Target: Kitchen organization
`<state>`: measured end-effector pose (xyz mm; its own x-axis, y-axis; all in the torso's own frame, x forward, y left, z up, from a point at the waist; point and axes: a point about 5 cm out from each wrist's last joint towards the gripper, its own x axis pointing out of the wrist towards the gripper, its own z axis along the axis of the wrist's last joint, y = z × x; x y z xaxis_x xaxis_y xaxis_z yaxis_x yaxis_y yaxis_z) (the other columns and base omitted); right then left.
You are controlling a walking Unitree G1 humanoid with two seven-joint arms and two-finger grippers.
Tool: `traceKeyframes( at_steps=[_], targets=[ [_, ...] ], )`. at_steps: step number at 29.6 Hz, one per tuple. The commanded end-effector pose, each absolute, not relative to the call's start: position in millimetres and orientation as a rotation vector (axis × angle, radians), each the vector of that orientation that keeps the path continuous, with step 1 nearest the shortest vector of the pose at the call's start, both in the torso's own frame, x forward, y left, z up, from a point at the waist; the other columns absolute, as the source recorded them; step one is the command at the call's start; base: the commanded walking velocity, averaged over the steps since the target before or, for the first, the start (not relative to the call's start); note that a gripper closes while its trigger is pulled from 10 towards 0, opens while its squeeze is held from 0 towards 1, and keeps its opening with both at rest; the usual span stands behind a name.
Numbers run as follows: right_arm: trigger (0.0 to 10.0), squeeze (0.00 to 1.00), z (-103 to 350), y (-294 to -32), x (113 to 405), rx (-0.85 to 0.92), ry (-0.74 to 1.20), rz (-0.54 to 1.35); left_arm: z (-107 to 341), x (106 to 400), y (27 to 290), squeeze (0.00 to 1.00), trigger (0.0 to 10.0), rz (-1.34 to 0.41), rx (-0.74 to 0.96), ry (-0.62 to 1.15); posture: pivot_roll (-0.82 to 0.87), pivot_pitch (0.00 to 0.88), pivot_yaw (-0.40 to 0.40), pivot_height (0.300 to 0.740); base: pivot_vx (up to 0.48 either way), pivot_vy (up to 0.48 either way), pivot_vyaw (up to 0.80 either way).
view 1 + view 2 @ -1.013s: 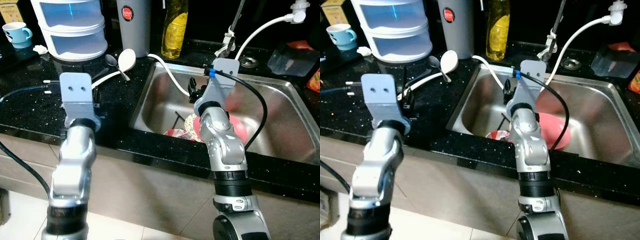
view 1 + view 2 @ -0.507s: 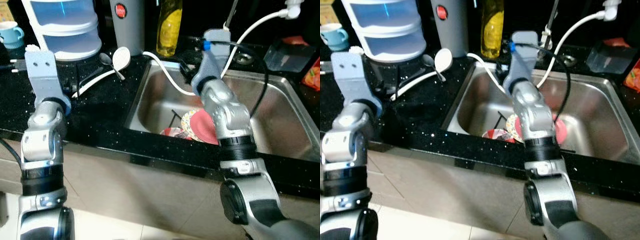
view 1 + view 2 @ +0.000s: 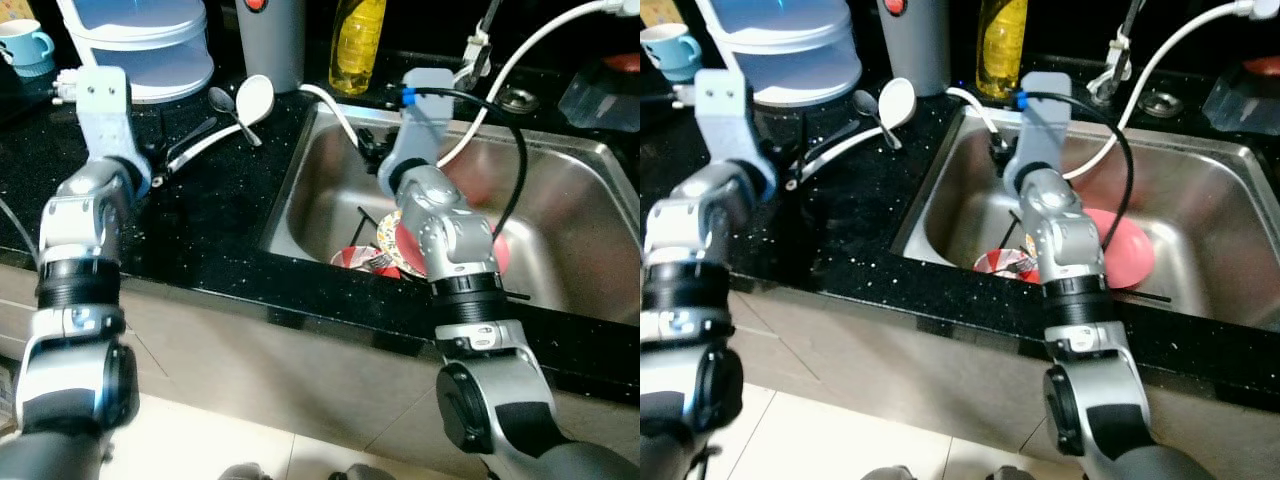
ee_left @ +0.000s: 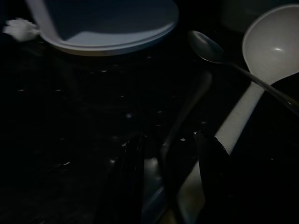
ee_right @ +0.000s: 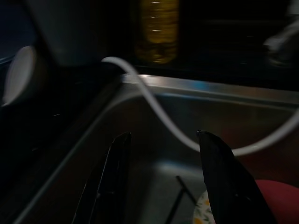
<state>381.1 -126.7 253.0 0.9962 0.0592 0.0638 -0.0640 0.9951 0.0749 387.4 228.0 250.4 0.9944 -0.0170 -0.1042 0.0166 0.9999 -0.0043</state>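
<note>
On the black counter (image 3: 220, 210) lie a white serving spoon (image 3: 254, 98), a metal spoon (image 3: 221, 99) across its handle, and a dark-handled utensil (image 4: 187, 109). My left gripper (image 4: 169, 140) hovers open just above the white spoon's handle (image 4: 238, 116) and the dark utensil, holding nothing. Down in the steel sink (image 3: 560, 160) sit a pink plate (image 3: 1122, 246), a patterned plate (image 3: 390, 232) and a red bowl (image 3: 350, 258). My right gripper (image 5: 163, 135) is open and empty over the sink's far left corner, close to a white hose (image 5: 154, 100).
Along the back stand a white and blue stacked container (image 3: 150, 45), a grey canister (image 3: 270, 45), a yellow bottle (image 3: 357, 45) and a blue mug (image 3: 25, 42). The tap (image 3: 478, 45) rises behind the sink. A clear tub (image 3: 600, 95) sits at the far right.
The view has shifted. My left arm has stretched forward across the counter to the utensils. My right gripper has stayed near the sink's far left corner.
</note>
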Motion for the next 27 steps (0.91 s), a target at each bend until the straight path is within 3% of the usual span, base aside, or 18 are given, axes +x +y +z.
traceKeyframes(
  at_steps=[1,5,6,20,22,23,24,25,27],
  targets=[
    [10.0,0.00,251.9,-131.1,379.4,0.082,-0.070,0.039,251.3,388.0,234.6,0.00,10.0,-0.006,0.019,0.112,0.14,0.081,0.042,0.740,0.000,0.000,0.00],
    [10.0,0.00,251.0,-133.4,376.0,0.069,-0.079,0.035,250.5,394.2,242.5,0.00,10.0,0.032,-0.072,0.137,0.15,0.085,0.043,0.740,0.000,0.000,0.00],
    [10.0,0.00,256.3,-126.8,373.5,0.044,-0.111,0.115,247.2,396.4,250.4,0.00,10.0,0.083,-0.123,0.165,0.14,0.098,0.046,0.740,0.000,0.000,0.00],
    [10.0,0.00,269.8,-100.3,366.9,0.020,-0.157,0.319,222.3,393.6,268.3,0.00,10.0,0.148,-0.180,0.272,0.16,0.092,0.039,0.740,0.000,0.000,0.00],
    [10.0,0.00,268.2,-98.6,364.4,0.022,-0.156,0.330,214.1,392.3,270.0,0.00,6.1,0.150,-0.193,0.299,0.16,0.088,0.041,0.740,0.000,0.000,0.00],
    [10.0,0.00,267.4,-98.3,363.3,0.023,-0.155,0.334,209.9,391.5,270.7,0.00,3.0,0.152,-0.202,0.310,0.16,0.087,0.041,0.740,0.000,0.000,0.00],
    [10.0,0.00,266.9,-98.3,362.5,0.024,-0.154,0.337,206.8,390.6,271.4,0.00,1.1,0.153,-0.212,0.318,0.16,0.087,0.041,0.740,0.000,0.000,0.00],
    [10.0,0.00,266.8,-98.3,362.1,0.024,-0.154,0.338,205.1,390.0,271.7,0.00,0.0,0.154,-0.219,0.322,0.16,0.087,0.041,0.740,0.000,0.000,0.00],
    [10.0,0.00,266.8,-99.0,361.9,0.024,-0.154,0.338,203.5,389.4,271.7,0.00,0.0,0.150,-0.227,0.324,0.16,0.086,0.040,0.740,0.000,0.000,0.00]
  ],
)
